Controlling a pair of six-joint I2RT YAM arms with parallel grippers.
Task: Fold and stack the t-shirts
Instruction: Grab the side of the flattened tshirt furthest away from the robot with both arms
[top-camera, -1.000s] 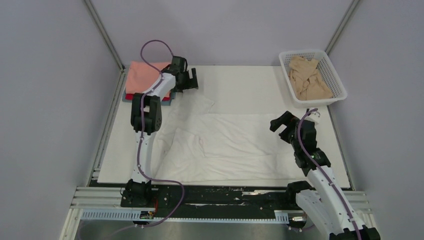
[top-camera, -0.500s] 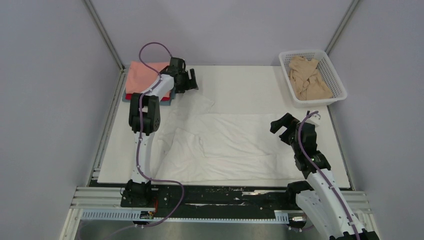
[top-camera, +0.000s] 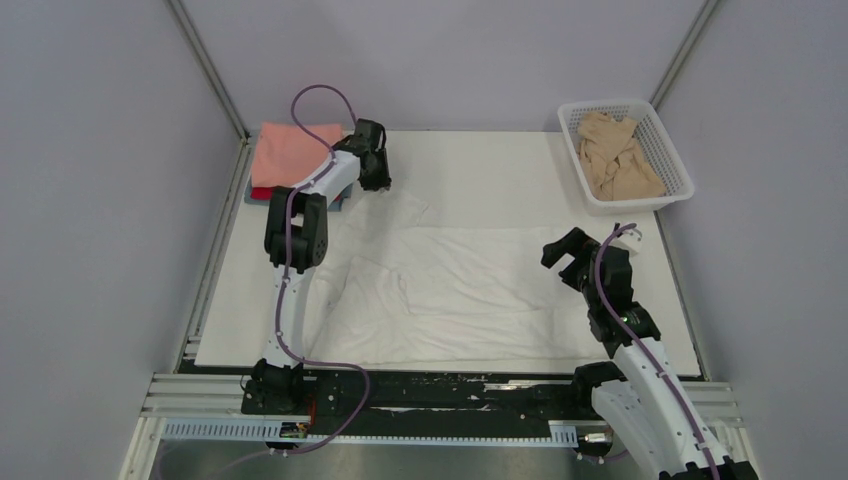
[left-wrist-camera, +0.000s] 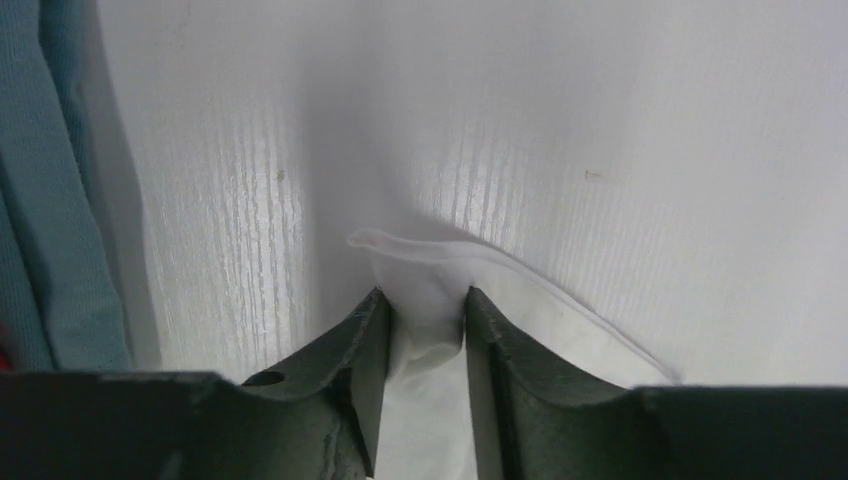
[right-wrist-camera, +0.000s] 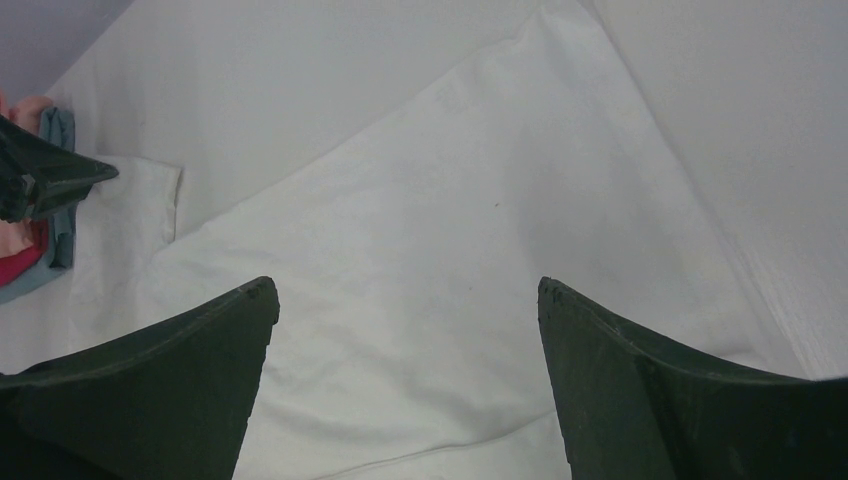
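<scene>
White t-shirt (top-camera: 470, 290) lies spread and creased on the counter (top-camera: 480, 160); left gripper (left-wrist-camera: 425, 310) jaws pinch its far-left edge beside the folded stack (top-camera: 290, 150), right gripper (right-wrist-camera: 405, 290) jaws gape empty above the cloth, so probably the spreading step, and next calls for a matching right-side hold.
</scene>
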